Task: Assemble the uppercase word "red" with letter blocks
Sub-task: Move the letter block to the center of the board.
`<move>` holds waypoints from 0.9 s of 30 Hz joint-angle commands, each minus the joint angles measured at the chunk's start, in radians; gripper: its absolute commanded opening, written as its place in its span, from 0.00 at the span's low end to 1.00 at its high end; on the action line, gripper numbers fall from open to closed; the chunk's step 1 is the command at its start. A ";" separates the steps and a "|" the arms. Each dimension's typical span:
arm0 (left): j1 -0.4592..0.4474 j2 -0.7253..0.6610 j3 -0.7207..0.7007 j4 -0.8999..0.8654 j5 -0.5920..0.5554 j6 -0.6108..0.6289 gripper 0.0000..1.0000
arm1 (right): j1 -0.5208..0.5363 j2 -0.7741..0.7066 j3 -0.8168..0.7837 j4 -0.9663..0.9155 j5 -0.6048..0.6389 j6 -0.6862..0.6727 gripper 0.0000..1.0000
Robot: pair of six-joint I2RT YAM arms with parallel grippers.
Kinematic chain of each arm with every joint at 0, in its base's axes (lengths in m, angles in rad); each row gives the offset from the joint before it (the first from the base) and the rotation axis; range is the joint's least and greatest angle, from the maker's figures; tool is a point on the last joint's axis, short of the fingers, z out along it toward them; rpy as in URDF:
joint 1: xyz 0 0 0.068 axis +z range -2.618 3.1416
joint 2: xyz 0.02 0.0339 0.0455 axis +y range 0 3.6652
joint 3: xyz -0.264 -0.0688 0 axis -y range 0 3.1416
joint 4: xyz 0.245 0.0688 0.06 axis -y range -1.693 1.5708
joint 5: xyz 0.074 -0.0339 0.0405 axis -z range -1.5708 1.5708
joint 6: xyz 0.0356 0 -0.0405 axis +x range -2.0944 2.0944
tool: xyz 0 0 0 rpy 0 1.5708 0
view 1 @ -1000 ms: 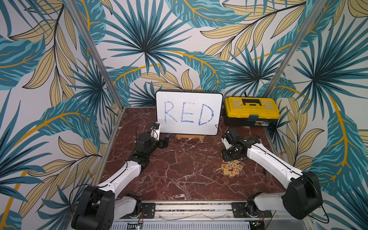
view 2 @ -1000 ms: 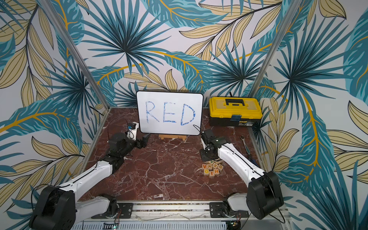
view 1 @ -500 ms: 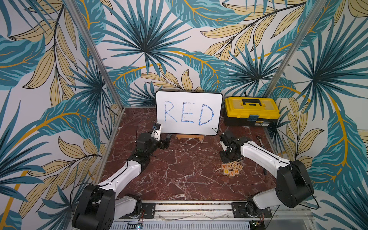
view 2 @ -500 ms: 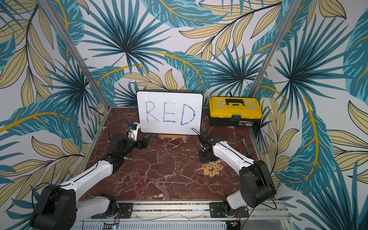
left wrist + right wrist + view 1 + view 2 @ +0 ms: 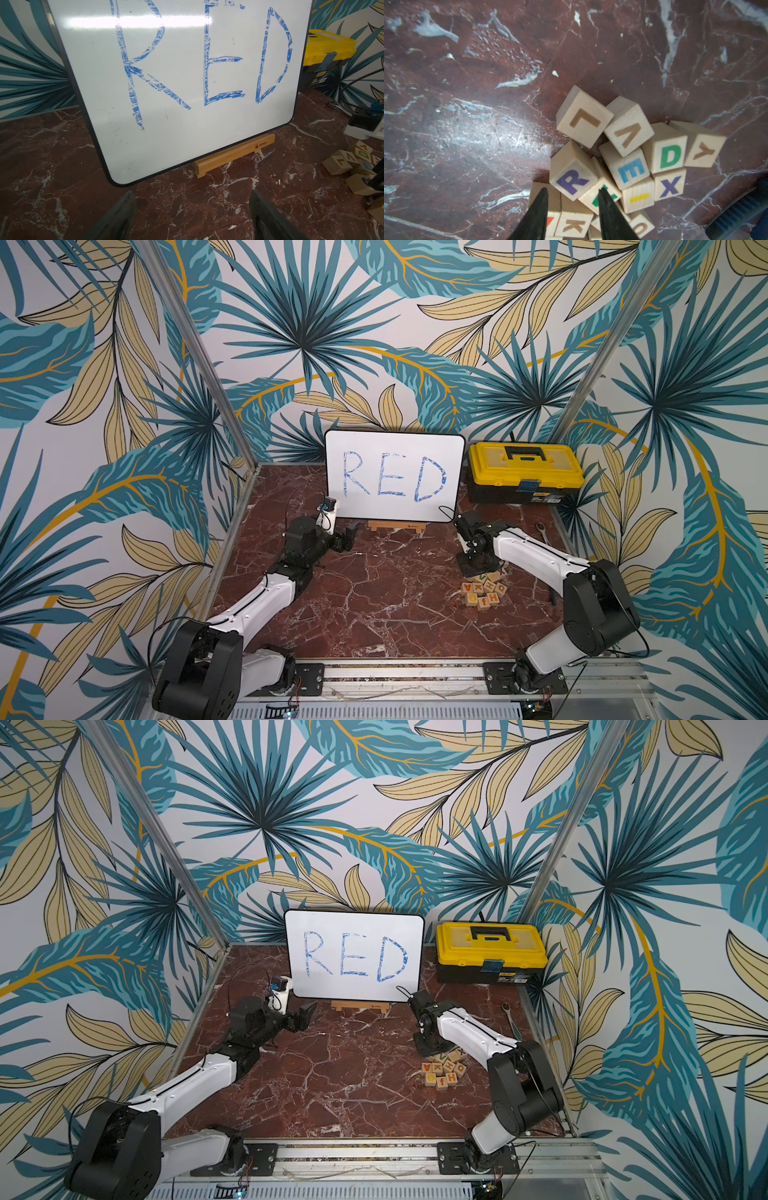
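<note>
The letter blocks (image 5: 484,591) (image 5: 444,1071) lie in one loose heap at the right of the marble floor. Up close, a purple R (image 5: 574,180), a blue E (image 5: 630,169) and a green D (image 5: 670,155) face up among L, V, Y, X and K cubes. They are jumbled and form no word. My right gripper (image 5: 572,192) (image 5: 473,568) points down at the heap's far edge. Its jaws stand about a block's width apart over the K cube and grip nothing. One finger covers a green-lettered cube (image 5: 593,202). My left gripper (image 5: 192,195) (image 5: 347,535) is wide open and empty, facing the board.
A white board (image 5: 395,477) with "RED" written in blue leans on a wooden stand (image 5: 397,526) at the back. A yellow toolbox (image 5: 525,472) sits at the back right, with a wrench (image 5: 544,531) on the floor in front of it. Patterned walls close in both sides.
My right gripper has come down closer to the heap's far edge, and its jaws have narrowed a little. The left arm has not moved.
</note>
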 commanded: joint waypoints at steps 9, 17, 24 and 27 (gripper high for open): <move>0.007 -0.013 -0.018 -0.001 0.005 -0.001 0.86 | 0.001 0.055 0.044 -0.053 0.002 -0.095 0.45; 0.009 -0.014 -0.018 -0.001 0.006 0.004 0.86 | 0.001 0.094 0.061 -0.063 0.024 -0.163 0.51; 0.010 -0.009 -0.016 -0.001 0.005 0.005 0.86 | -0.001 0.103 0.051 -0.048 0.048 -0.183 0.51; 0.011 -0.004 -0.013 -0.001 0.006 0.008 0.86 | 0.000 0.118 0.052 -0.046 0.044 -0.186 0.51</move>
